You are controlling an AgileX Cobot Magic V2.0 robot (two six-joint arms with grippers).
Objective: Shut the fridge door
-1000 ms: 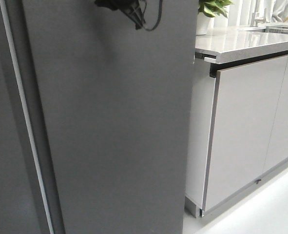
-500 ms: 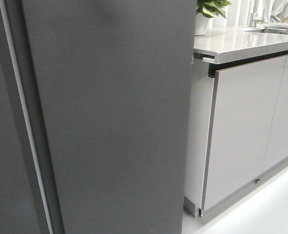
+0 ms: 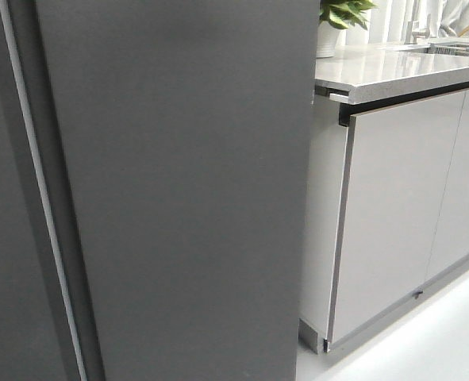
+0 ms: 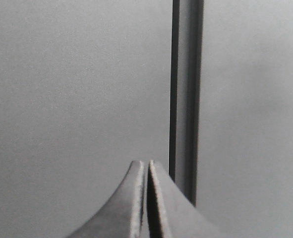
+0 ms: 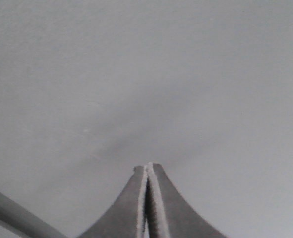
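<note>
Kitchen: 2 pale grey glossy cabinet doors (image 3: pixel 393 214) sitting R.
Door: 1 tall matte dark-grey fridge door (image 3: pixel 186 198), standing vertical, facing cam.
Grippers: left gripper (image 4: pixel 147 168) & right gripper (image 5: pixel 147 171), both pinching closed, empty.

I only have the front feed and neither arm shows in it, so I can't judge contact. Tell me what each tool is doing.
Observer: The left tool is shut, empty, facing a dark grey panel beside a vertical seam.
Operator: Give me the right one.
Observer: The right tool is shut too, holding nothing, pointed at a plain grey surface, presumably the fridge door.
Operator: Say whether either touches the door.
Observer: Cannot tell; the wrist views show the tips close to the panels, but contact isn't visible.
</note>
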